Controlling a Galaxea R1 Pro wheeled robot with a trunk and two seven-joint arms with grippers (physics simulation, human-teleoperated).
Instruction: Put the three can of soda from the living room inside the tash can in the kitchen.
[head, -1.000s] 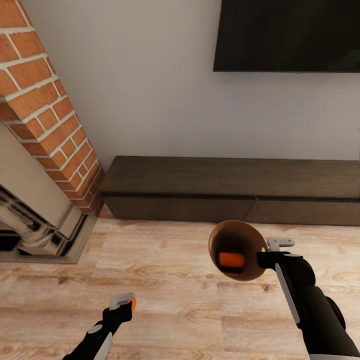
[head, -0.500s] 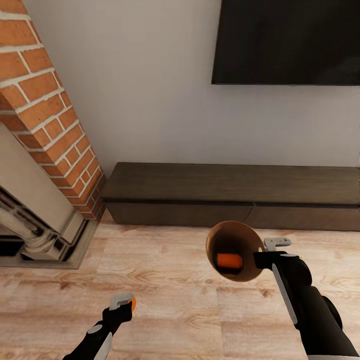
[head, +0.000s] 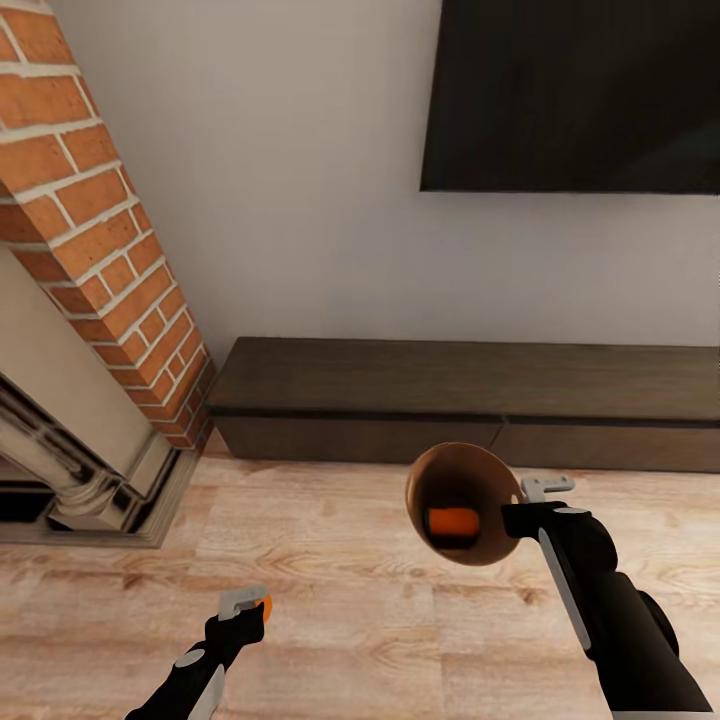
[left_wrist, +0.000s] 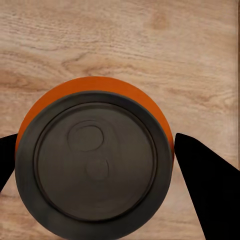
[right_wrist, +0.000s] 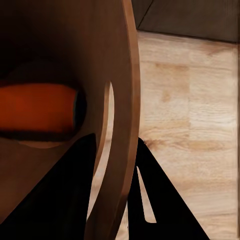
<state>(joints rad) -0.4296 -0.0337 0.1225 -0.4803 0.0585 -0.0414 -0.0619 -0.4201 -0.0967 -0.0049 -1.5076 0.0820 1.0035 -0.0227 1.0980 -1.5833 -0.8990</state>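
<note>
In the head view my right gripper (head: 517, 512) is shut on the rim of the tash can (head: 462, 468), holding it tilted above the wood floor with its brown inside facing the camera. One orange can of soda (head: 454, 521) lies inside it. The right wrist view has the bin's rim (right_wrist: 131, 100) pinched between the dark fingers (right_wrist: 152, 200), with that can (right_wrist: 37, 107) lying within. Low at the left, my left gripper (head: 250, 604) is shut on a second orange can of soda (head: 265, 604). Its dark grey top (left_wrist: 95, 160) sits between the fingers (left_wrist: 205, 175) in the left wrist view.
A brick fireplace (head: 90, 230) stands at the left, its stone base reaching onto the floor. A long low dark cabinet (head: 460, 390) runs along the white wall under a black TV (head: 570, 95). Light wood floor (head: 330, 540) lies between me and the cabinet.
The whole picture has slid downward, so the camera has moved. Both grippers keep their holds; the bin sits slightly more to the left in the picture.
</note>
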